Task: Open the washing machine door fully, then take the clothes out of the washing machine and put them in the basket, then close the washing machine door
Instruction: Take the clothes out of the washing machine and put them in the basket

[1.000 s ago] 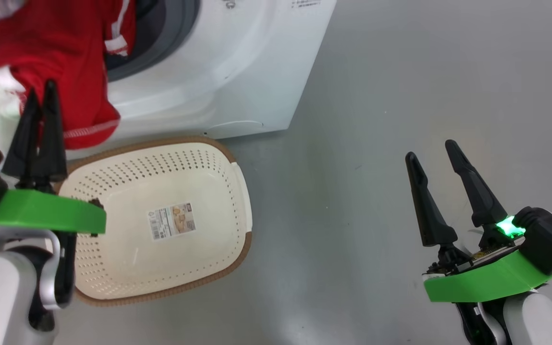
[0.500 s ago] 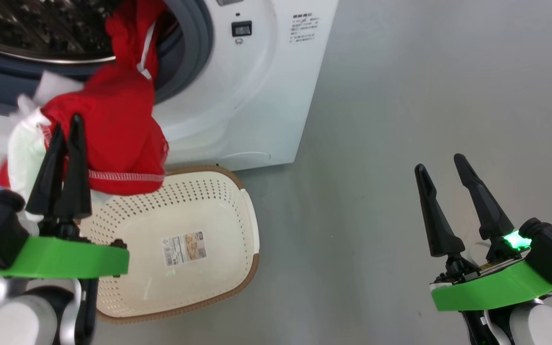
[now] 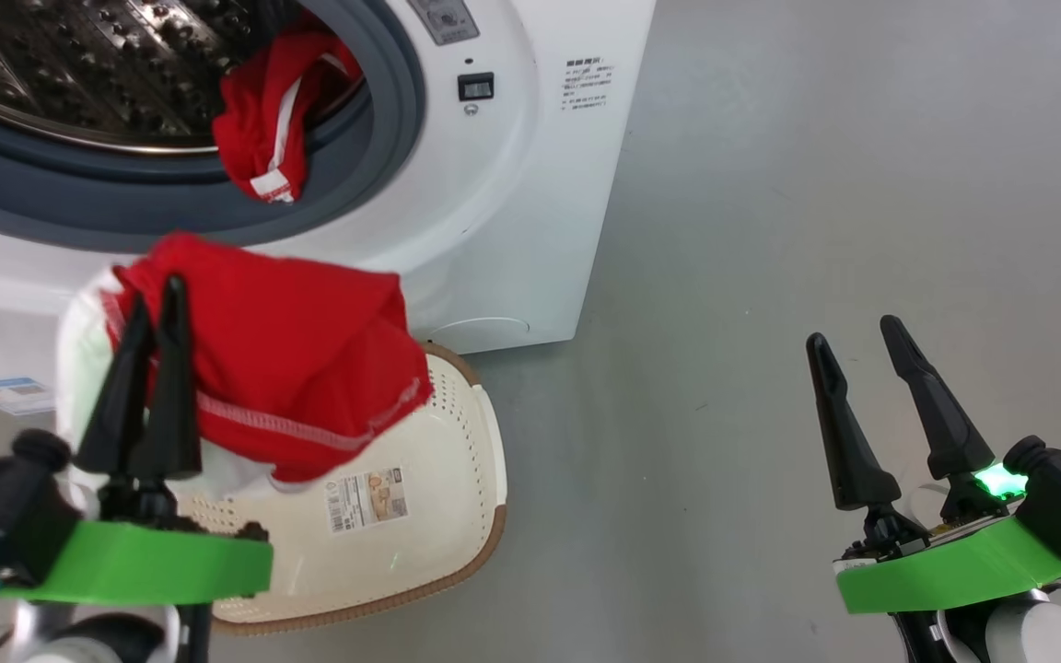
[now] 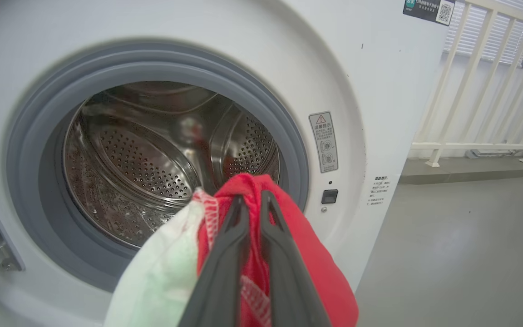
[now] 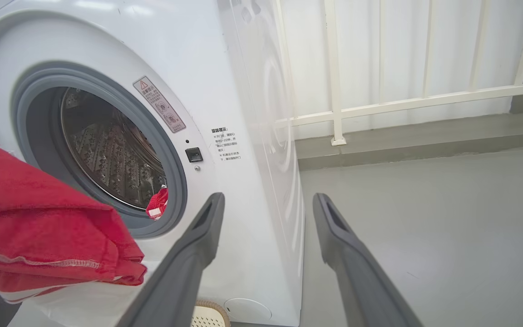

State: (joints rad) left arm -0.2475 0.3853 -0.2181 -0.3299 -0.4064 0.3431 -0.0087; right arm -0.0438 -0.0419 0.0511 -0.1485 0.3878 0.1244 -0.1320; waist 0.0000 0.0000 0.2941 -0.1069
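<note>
Two end effectors appear in the head view. The left end effector [image 3: 156,293], at the lower left of the frame, has its fingers pressed together on a bundle of the clothes [image 3: 300,359], red with a white part. The bundle hangs over the upper-left part of the basket [image 3: 492,460]. The right end effector [image 3: 853,333], at the lower right, has its fingers apart and carries nothing, well apart from the work over the grey floor [image 3: 770,230]. The basket stands on the floor just in front of the washing machine [image 3: 530,230], and the hanging fabric leaves its bottom sticker [image 3: 369,497] in view.

The step in hand, by judgement, is the drop into the basket. To do it well, you bring the bundle over the basket's middle rather than its rim. You then lower it until the hem lies inside the walls, and only then part the fingers, so that no cloth drapes over the brown rim or slides to the floor.

Count: one washing machine, one basket, two end effectors, one bundle in the grip. Whether the bundle is one garment or two, you cannot tell. One further red garment [image 3: 263,129] with white trim drapes over the grey gasket [image 3: 392,138], half out of the steel drum [image 3: 79,74] at the upper left. It is not yet fetched.
</note>
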